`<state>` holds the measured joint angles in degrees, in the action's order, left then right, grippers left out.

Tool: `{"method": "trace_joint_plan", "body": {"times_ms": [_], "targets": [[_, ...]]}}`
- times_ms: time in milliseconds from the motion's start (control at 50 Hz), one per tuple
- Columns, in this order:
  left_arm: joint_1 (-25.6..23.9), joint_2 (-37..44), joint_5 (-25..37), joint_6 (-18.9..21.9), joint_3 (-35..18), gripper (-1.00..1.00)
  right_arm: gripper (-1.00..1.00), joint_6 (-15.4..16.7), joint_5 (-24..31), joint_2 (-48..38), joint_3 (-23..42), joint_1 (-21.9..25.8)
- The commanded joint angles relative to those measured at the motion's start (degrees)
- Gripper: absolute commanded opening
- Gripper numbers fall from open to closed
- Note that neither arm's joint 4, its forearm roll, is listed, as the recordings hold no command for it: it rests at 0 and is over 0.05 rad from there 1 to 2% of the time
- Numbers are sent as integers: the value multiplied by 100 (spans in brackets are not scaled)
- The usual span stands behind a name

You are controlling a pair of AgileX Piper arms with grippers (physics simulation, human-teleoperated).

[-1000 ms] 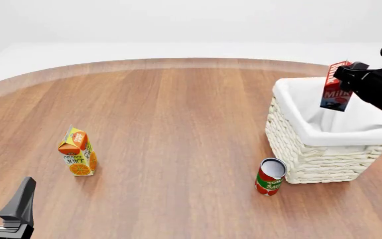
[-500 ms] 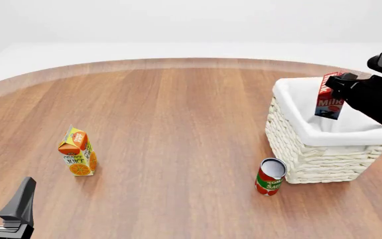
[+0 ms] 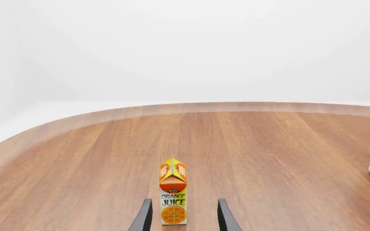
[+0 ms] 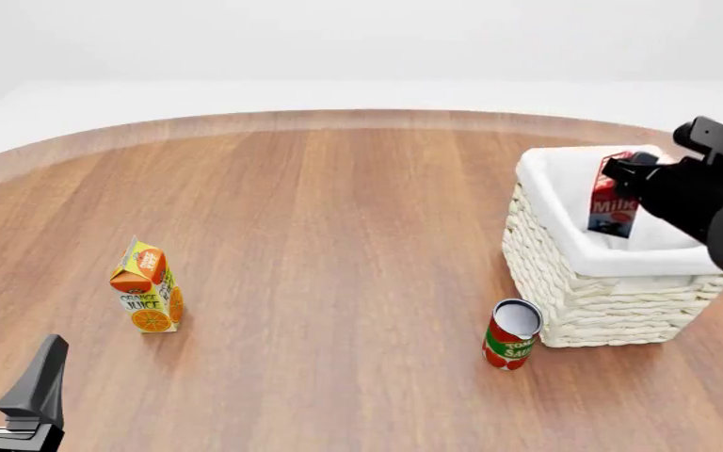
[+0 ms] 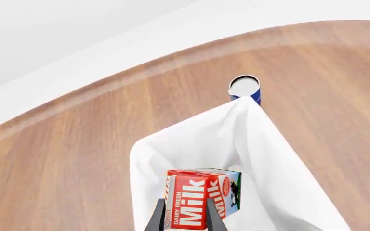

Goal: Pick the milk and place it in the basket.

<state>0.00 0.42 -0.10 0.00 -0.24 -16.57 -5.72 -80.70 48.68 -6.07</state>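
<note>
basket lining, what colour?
Plain white cloth lining inside the whitish woven basket; clearest in the right wrist view.

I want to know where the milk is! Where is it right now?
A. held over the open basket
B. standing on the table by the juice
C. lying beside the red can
A: the right gripper holds the milk above the basket lining.

The table point(image 4: 336, 207) is being viewed from above in front; the juice carton point(image 3: 173, 192) and basket point(image 5: 236, 144) are being framed closely by the wrists.
</note>
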Motion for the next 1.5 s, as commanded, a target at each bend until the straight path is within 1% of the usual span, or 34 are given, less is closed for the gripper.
{"method": "trace_joint_plan", "body": {"times_ms": [20,520,860,1120,1220,1260,1280,1500], "targets": [[0,0,0,0,0,100,-100,-105,-152,-65,32,-31],[0,0,0,0,0,100,-100,-95,-463,-397,-138,-115],[0,0,0,0,0,100,-100,-95,-611,-669,-117,-163],[0,0,0,0,0,100,-100,-101,-575,-753,-45,-166],[0,0,0,0,0,100,-100,-12,-518,-821,41,-251],[0,0,0,0,0,100,-100,-33,-520,-817,32,-244],[0,0,0,0,0,100,100,-1,-499,-827,45,-248],[0,0,0,0,0,100,100,53,-435,-839,99,-264]]}}
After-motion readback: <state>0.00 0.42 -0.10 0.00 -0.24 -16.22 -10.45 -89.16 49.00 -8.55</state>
